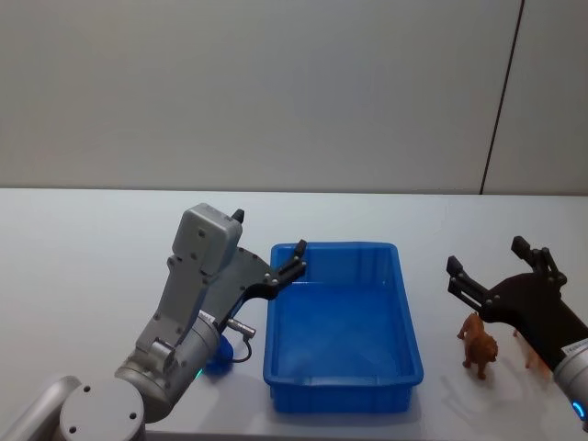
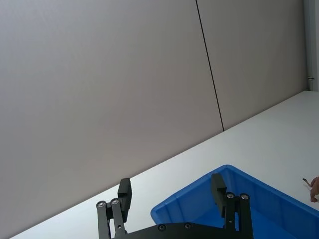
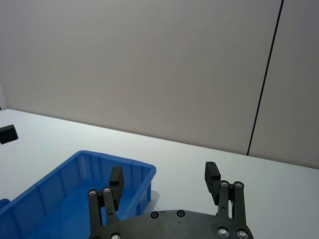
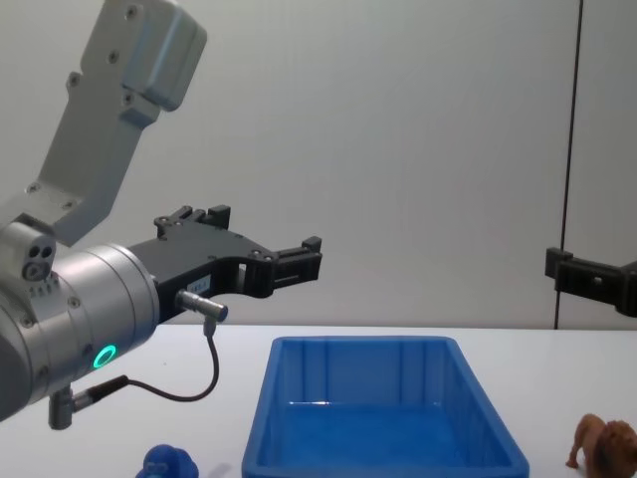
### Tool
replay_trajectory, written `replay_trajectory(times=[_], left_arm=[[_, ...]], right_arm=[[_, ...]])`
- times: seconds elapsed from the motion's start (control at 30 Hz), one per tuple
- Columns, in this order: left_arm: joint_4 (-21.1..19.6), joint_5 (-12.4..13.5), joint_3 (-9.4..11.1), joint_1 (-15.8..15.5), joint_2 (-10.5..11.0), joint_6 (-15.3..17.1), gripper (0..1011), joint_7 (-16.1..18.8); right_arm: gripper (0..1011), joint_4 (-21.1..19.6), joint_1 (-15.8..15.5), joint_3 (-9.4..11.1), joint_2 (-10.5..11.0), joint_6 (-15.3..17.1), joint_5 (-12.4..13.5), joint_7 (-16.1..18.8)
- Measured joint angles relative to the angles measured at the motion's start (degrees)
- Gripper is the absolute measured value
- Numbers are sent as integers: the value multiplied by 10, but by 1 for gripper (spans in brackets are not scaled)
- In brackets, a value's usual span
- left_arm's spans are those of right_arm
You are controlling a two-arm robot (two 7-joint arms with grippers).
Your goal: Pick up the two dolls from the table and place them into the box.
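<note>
Lion doll (image 1: 479, 344): stands on the table (image 1: 83, 276) just right of the blue box (image 1: 407, 317), beneath the right gripper (image 1: 487, 254), spread wide and empty. Blue doll (image 4: 167, 464): sits left of the box, beside the left arm. Left gripper (image 2: 170, 185): hovers above the box's far left corner, splayed, grasping nothing.

Plain pale grey wall (image 1: 276, 92) across the back from 9 to 3 o'clock, thin dark vertical seam (image 1: 502, 101) at about 1 o'clock, smooth white tabletop (image 1: 83, 248) below, soft even light.
</note>
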Motion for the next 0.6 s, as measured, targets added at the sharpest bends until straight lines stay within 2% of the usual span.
replay_trajectory(times=[0.6], left_arm=[[0,0,0,0,0,0,1002,0]], right_arm=[[1000,0,0,0,0,0,0,0]])
